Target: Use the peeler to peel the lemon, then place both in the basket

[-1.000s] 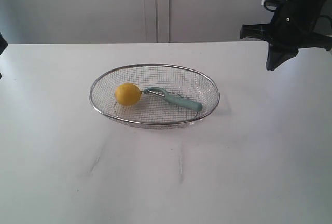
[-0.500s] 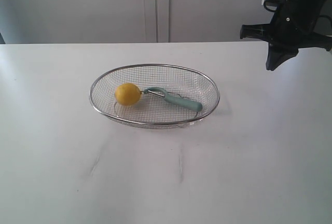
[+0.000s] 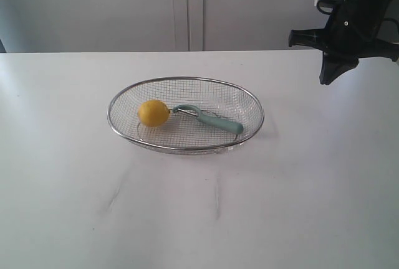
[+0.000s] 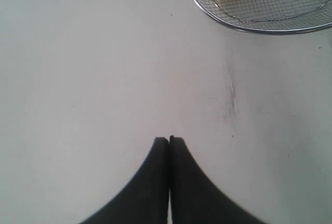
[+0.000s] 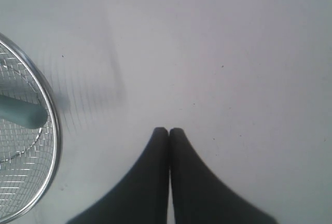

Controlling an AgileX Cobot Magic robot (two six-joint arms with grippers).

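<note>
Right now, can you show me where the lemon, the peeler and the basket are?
lemon point(image 3: 153, 113), exterior view, on the middle of its yellow skin.
peeler point(image 3: 218, 121), exterior view, on its pale teal handle.
basket point(image 3: 187, 78), exterior view, on the far side of its shiny rim.

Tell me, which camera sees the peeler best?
The exterior view: the whole peeler lies in the basket, blade end beside the lemon. The right wrist view catches only its handle tip; the left wrist view shows none of it.
</note>
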